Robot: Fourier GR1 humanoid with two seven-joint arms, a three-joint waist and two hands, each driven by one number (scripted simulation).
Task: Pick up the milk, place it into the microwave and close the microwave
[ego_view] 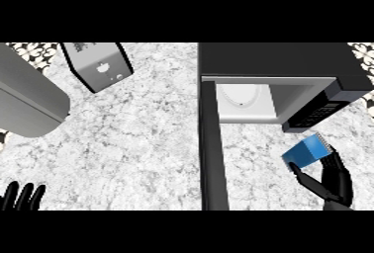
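In the head view, the robot's black right hand [330,180] comes in from the lower right, its fingers and thumb curled round a small blue milk carton [307,151], which it holds above the pale marbled stone worktop [139,143], near the worktop's right edge and just in front of the black microwave oven [281,59]. The microwave stands at the far right corner, its white cavity [245,101] exposed and its long black door [211,148] swung open toward the front edge, left of the carton.

The carton sits below the keypad side of the microwave rather than squarely before the cavity. As a judgement, a straight push forward could knock it against the control panel [318,111] or the cavity's right wall, tipping it in the grasp. A leftward swing risks brushing the open door.

The black left hand [22,196] rests at the lower left corner, fingers straight and up, holding nothing. A grey toaster-like appliance [99,62] and a large grey rounded object [29,101] lie along the far left.
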